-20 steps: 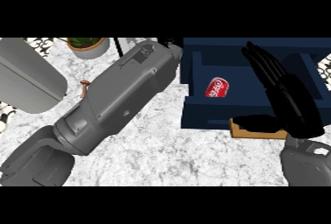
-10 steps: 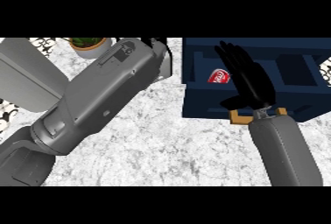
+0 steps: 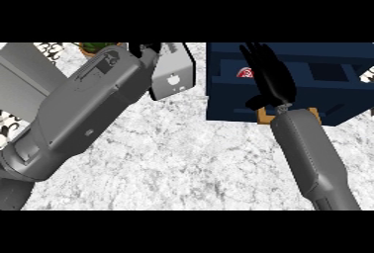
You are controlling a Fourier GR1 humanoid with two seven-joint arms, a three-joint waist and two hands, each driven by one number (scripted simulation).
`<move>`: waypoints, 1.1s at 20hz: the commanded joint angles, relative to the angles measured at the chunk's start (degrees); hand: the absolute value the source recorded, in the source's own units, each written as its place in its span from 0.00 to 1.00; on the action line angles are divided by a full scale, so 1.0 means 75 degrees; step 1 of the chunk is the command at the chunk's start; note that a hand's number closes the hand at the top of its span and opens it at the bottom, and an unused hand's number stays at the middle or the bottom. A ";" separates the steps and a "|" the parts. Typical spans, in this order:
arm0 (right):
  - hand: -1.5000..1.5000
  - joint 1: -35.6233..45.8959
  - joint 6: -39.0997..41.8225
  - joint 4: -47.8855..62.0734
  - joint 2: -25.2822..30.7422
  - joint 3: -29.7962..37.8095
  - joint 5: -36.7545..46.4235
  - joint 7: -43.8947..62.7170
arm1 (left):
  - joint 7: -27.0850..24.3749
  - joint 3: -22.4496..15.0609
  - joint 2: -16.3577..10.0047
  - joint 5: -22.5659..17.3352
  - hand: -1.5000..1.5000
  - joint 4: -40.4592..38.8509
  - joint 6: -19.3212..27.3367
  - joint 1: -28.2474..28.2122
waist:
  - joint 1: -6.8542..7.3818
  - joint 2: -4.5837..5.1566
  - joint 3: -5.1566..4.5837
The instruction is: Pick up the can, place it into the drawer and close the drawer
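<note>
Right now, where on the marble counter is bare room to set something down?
The bare patch of white marble counter lies between the grey left forearm and grey right forearm, below the navy blue drawer. The far strip is crowded: green potted plant, pale grey box, black right hand over the drawer.

steep head view over counter [image 3: 182,163]

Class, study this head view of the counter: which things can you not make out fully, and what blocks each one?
Red can: head view, mostly covered by the drawer's front, its right edge by the black right hand; label unreadable.
Black left hand: head view, largely cut off at the view's upper edge.
Navy blue drawer: head view, right end cut off by the view's edge.
Green potted plant: head view, cut off at the view's upper edge.
</note>
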State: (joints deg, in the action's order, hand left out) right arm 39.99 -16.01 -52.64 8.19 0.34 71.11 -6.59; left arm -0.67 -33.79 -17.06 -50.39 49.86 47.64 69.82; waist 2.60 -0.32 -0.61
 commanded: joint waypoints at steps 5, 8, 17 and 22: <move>0.00 0.1090 -0.1750 0.2363 -0.0276 0.0498 0.0397 0.0184 | 0.0484 0.0077 -0.0440 0.0189 0.00 0.0722 -0.0026 -0.0281 | 0.0090 0.0147 0.0092; 0.00 0.1512 -0.1860 0.2965 0.0248 0.0889 0.0125 -0.0382 | 0.0547 0.0282 -0.0727 0.0223 0.00 0.0740 -0.0181 -0.0179 | 0.0084 0.0194 0.0097; 0.00 0.2718 -0.2847 0.4423 0.0375 0.1257 0.0378 -0.0115 | 0.0841 0.0196 -0.1075 0.0469 0.00 0.1602 -0.0104 -0.0644 | 0.0291 0.0245 0.0097; 0.00 0.3007 -0.3151 0.4905 0.0575 0.1415 0.0369 -0.0172 | 0.1289 0.0117 -0.1260 0.0513 0.00 0.2259 0.0104 -0.0762 | 0.0421 0.0241 0.0103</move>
State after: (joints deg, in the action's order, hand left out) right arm 60.24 -37.21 -18.75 11.37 9.81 73.99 -7.71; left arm 6.93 -32.59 -25.49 -47.02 64.03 47.64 64.32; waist 5.12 1.37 0.07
